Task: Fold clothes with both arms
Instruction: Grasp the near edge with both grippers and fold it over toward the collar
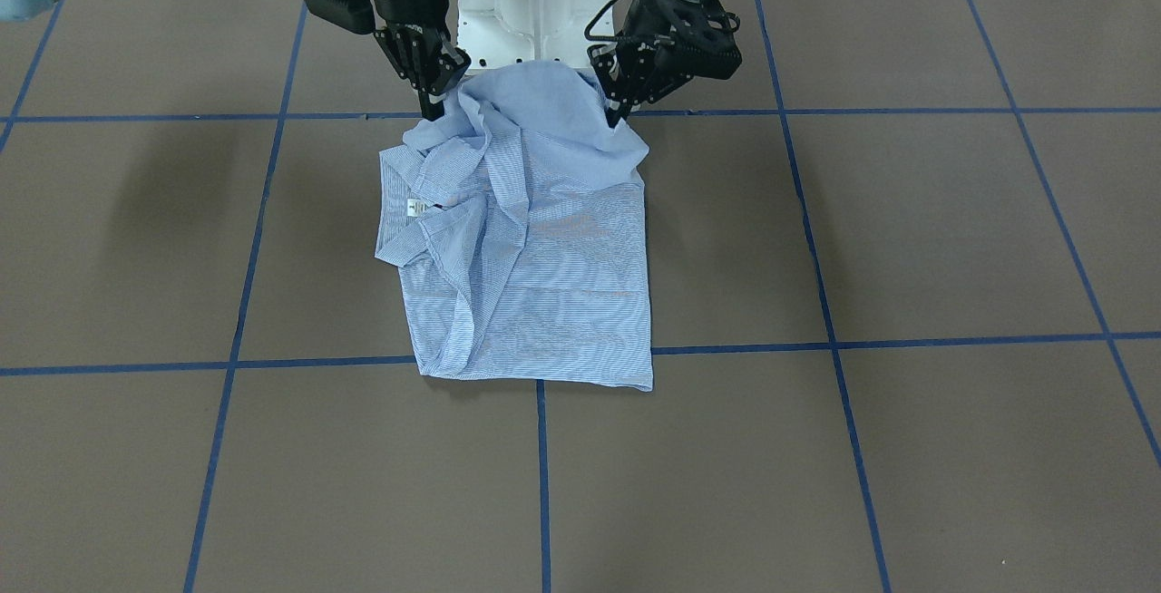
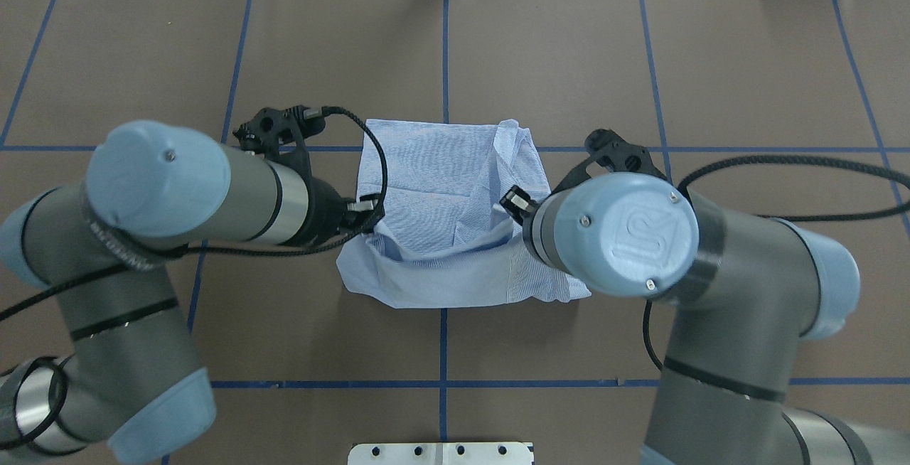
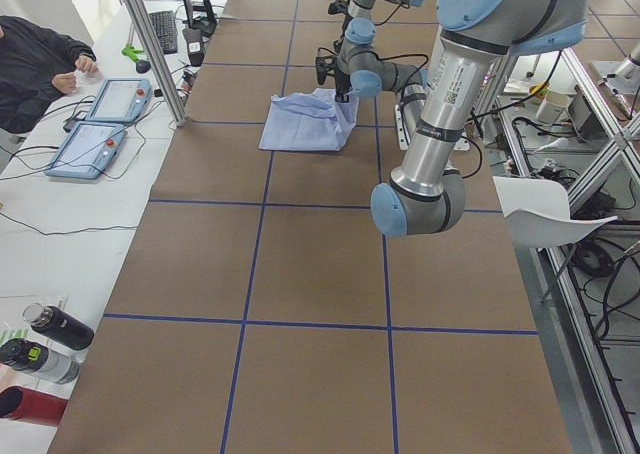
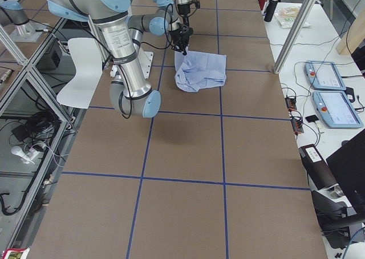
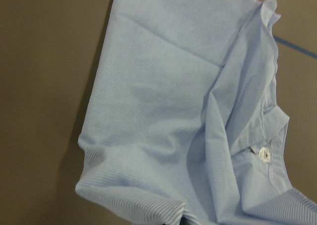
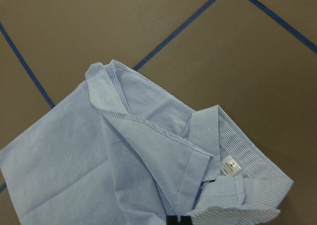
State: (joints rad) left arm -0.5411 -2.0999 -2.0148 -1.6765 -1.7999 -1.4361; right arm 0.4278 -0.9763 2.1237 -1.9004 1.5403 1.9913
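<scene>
Seeing the left gripper and right gripper each clamped on the raised edge of the shirt, I note the white pedestal just behind.

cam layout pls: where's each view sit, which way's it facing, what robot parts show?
Front-facing: across the table, facing the white pedestal, steeply down; left gripper and right gripper pinch the shirt.
Overhead: above the arms, looking steeply down; left arm, right arm.
Exterior left: table's left end, looking along it; left arm nearest.
Exterior right: opposite end, same; right arm nearest.
Left wrist: down onto shirt; no arm.
Right wrist: likewise.
Shared: both wrist views show the neck label.
</scene>
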